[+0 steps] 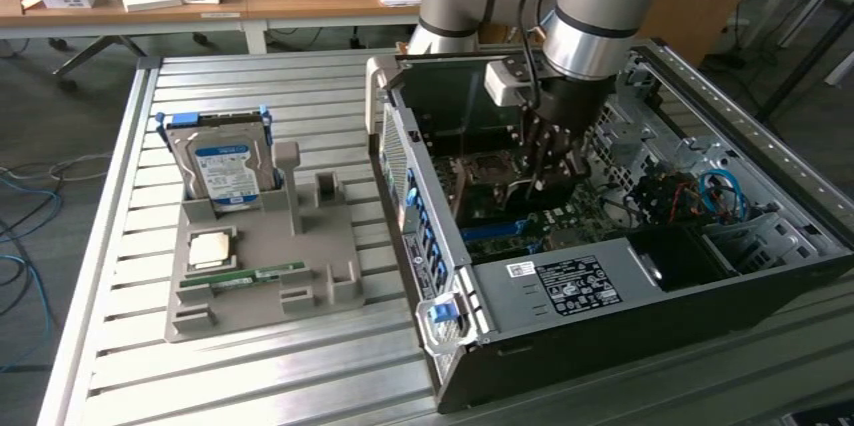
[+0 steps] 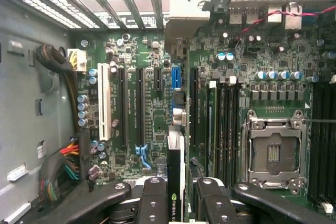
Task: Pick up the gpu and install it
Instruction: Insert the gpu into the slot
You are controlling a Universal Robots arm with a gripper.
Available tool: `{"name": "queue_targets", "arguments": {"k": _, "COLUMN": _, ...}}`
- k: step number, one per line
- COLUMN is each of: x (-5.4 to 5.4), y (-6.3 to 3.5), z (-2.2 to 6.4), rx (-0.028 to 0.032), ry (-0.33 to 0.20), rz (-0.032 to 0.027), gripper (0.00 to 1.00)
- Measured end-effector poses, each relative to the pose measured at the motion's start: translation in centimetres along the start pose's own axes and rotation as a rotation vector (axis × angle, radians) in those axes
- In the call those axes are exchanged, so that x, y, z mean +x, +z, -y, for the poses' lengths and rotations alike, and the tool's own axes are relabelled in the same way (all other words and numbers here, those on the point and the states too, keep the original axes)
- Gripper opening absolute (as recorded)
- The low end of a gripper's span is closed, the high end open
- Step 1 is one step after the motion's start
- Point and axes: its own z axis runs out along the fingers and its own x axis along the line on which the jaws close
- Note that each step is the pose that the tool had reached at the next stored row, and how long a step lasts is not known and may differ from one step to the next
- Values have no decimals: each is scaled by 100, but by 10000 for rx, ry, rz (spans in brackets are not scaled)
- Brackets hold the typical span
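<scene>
Presently held: the gpu, seen edge-on as a thin dark card with a green logo, pinched by the gripper between its two dark fingers
Gripper state: partly closed, one pad pressed on each flat face of the card
Where the gpu is: inside the open computer case, over the motherboard, well apart from the grey parts tray on the exterior view's left
Direction from gripper: the card sits right between the fingers and the board lies beyond it, with nothing seen in between
Long axis: runs parallel with the expansion slots, so card and slots point the same way
Nearest slots: the card's edge is in line with the short blue slot and just beside a long black slot; the white slot lies well off on the other side
Contact: whether the card's lower edge touches any slot cannot be told
Judgement: the sideways match between card and slot row is what matters here; it looks close, but not clearly seated
In the tray: the blue-labelled hard drive upright at the far end, the green memory stick flat at the nearer end
Arm: the single arm reaches down into the case from the far side
</scene>
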Motion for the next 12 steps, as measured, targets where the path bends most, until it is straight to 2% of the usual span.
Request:
{"name": "queue_targets", "arguments": {"k": 3, "x": 1, "y": -1, "z": -30, "rx": 1, "ry": 0, "rz": -2, "gripper": 26}}
{"name": "queue_targets", "arguments": {"k": 12, "x": 43, "y": 0, "z": -44, "rx": 1, "ry": 1, "rz": -2, "gripper": 26}}
